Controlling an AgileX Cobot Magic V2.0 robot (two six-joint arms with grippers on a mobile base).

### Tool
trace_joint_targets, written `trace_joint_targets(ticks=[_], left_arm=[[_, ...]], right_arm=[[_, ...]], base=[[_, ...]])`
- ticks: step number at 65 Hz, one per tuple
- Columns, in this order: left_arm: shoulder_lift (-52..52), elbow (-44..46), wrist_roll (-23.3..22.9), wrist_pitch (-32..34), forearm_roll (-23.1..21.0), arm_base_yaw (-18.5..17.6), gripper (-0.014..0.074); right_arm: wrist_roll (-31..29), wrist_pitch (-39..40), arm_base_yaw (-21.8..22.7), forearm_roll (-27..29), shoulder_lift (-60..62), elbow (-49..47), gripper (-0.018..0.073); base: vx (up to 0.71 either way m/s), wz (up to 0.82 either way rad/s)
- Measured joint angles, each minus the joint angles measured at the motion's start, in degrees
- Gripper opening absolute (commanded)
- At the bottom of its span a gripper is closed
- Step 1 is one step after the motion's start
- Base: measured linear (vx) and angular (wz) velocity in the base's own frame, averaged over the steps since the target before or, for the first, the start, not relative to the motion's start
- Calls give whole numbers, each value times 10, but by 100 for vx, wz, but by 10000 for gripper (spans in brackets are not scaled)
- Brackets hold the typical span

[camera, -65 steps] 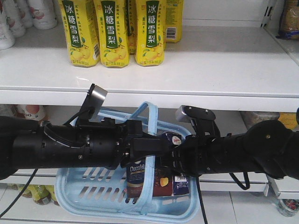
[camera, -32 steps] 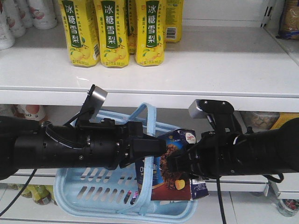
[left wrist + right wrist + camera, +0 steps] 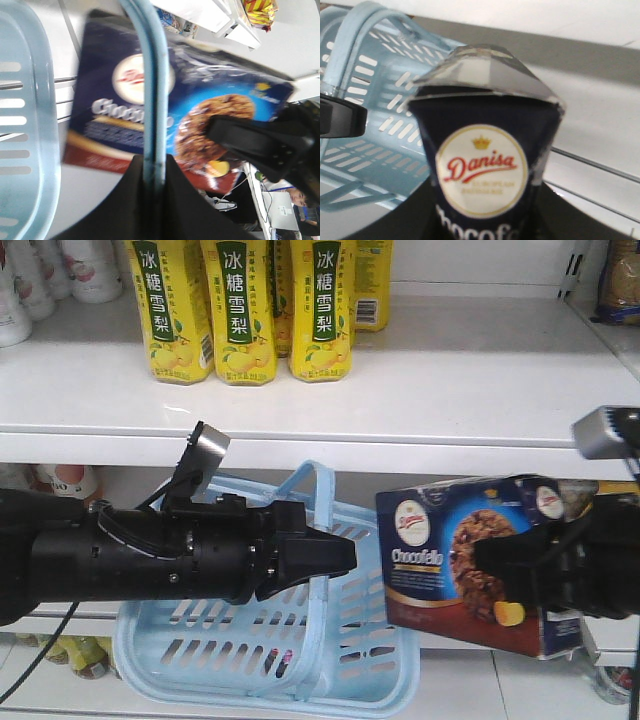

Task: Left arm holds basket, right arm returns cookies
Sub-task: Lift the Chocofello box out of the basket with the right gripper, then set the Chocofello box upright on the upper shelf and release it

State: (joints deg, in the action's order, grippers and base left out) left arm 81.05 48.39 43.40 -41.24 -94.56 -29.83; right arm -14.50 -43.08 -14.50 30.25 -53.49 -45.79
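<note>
The light blue slotted basket (image 3: pixel 200 640) hangs below the white shelf, and my left gripper (image 3: pixel 335 555) is shut on its loop handle (image 3: pixel 318 595). In the left wrist view the handle (image 3: pixel 150 75) runs straight into the shut left gripper (image 3: pixel 153 172). The cookies (image 3: pixel 440 560), a dark navy carton with a cookie picture, are in the air to the right of the basket, outside it and tilted. My right gripper (image 3: pixel 505 575) is shut on the carton's right half. In the right wrist view the cookies (image 3: pixel 485 165) fill the middle, with the basket (image 3: pixel 380 100) behind at left.
Yellow-labelled drink bottles (image 3: pixel 245 310) stand at the left of the upper white shelf (image 3: pixel 470 380). White bottles (image 3: pixel 30 280) sit at its far left. More goods sit on the lower shelves, with jars (image 3: pixel 85 655) showing under the left arm.
The right gripper has lifted the cookies up out of the basket and carried them to the right. The left arm and the basket have stayed put.
</note>
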Motion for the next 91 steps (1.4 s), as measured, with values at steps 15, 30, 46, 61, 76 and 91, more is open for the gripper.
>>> trace_joint_targets(ticks=[15,30,46,61,76,91], left_arm=[[0,0,0,0,0,0,-3],[0,0,0,0,0,0,-3],[0,0,0,0,0,0,-3],[0,0,0,0,0,0,-3],[0,0,0,0,0,0,-3],[0,0,0,0,0,0,-3]], right_arm=[[-19,-69,43,-35,68,-59,137],[-20,-71,43,-44,70,-169,140],[13,24,43,-142,8,-214,140],[105,138,55,-245,-80,-214,140],[166,204,122,-267,-151,-214,141],[125,260,130,-267,-198,-218,165]], base=[[0,0],[0,0],[0,0],[0,0],[0,0],[0,0]])
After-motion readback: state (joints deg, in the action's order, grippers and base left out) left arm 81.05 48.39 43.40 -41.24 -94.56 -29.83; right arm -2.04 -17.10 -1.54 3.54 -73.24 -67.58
